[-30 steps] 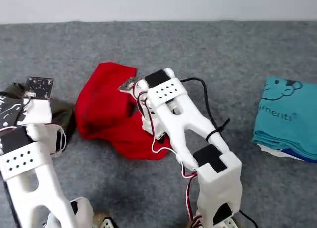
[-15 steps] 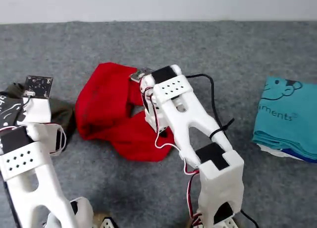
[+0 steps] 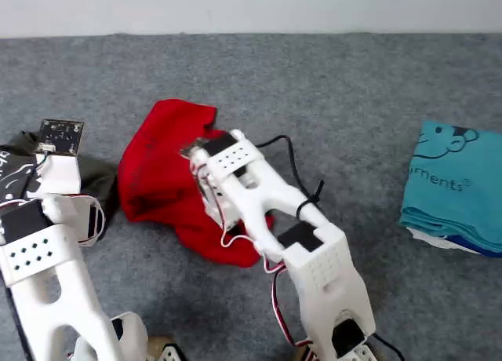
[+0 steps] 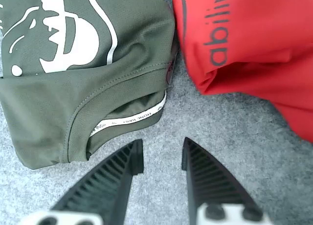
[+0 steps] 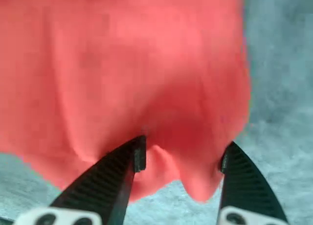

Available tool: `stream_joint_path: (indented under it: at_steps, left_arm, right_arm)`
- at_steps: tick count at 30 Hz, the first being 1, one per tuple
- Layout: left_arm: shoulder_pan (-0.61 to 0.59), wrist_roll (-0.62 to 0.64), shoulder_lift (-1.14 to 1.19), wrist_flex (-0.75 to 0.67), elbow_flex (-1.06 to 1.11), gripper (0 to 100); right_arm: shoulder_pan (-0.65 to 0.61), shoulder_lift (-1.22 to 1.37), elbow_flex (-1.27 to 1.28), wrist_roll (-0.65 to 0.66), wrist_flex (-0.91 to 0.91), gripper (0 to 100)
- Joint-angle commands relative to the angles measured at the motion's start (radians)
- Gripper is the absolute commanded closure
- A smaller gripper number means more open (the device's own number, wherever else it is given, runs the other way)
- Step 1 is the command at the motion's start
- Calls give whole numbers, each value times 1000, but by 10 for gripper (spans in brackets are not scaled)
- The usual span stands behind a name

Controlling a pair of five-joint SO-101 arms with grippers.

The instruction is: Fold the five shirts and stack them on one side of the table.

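Note:
A crumpled red shirt [image 3: 165,173] lies left of the table's middle. My right arm [image 3: 259,196] stretches over its near half. In the right wrist view my right gripper [image 5: 182,159] is open low over the red shirt [image 5: 122,73], with a raised fold of the cloth between its fingers. An olive shirt [image 4: 73,88] with a white print lies folded at the left edge, touching the red shirt [image 4: 254,44]. My left gripper [image 4: 159,159] is open above bare carpet just short of the olive shirt, holding nothing.
A folded stack topped by a teal shirt [image 3: 455,180] sits at the right edge, with white and blue layers [image 3: 449,242] under it. Grey carpet [image 3: 345,94] covers the table. The left arm [image 3: 39,243] stands at the front left corner.
My right arm has come down low over the red shirt. The left arm has kept still.

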Motion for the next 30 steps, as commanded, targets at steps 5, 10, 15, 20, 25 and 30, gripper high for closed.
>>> stream_joint_path:
  at_steps: [5, 10, 15, 20, 25, 30]
  left_arm:
    - [-2, -9, -28, -18, -5, 863]
    - [-2, -9, -28, -18, -4, 863]
    - [-2, -9, -28, -18, -4, 863]
    - [-2, -9, -28, -18, -4, 863]
    - [-2, -9, -28, -18, -4, 863]
    - [-2, -9, -28, -17, -4, 863]
  right_arm:
    - [61, -18, -161, -2, 137, 754]
    - [122, -5, -166, -2, 142, 754]
    - [111, 67, -167, -2, 120, 757]
    - [90, 156, -170, -2, 96, 772]
    - [74, 159, -172, 72, 101, 976]
    - [97, 94, -181, 143, 170, 987]
